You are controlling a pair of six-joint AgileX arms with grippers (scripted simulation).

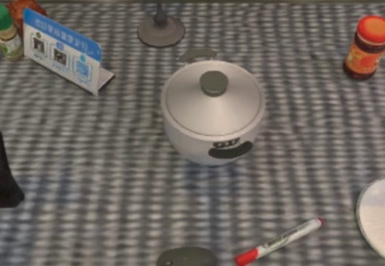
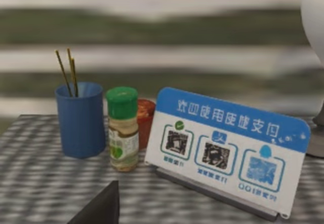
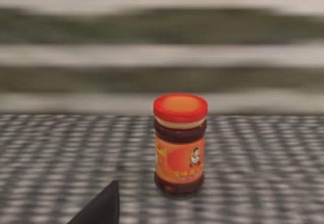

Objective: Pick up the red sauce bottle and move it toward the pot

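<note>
The red sauce bottle stands upright at the table's far right, with a red-orange cap and an orange label. The right wrist view shows the red sauce bottle straight ahead, a short way beyond one dark finger of my right gripper, which is open and holds nothing. The right arm lies outside the top view. The silver-white pot with domed lid and grey knob sits at the table's middle. My left gripper is parked at the left edge, open and empty.
A blue-and-white sign, a green-capped bottle and a blue cup crowd the far left. A glass's grey base stands behind the pot. A red-capped marker, a grey oval object and a white plate lie near the front.
</note>
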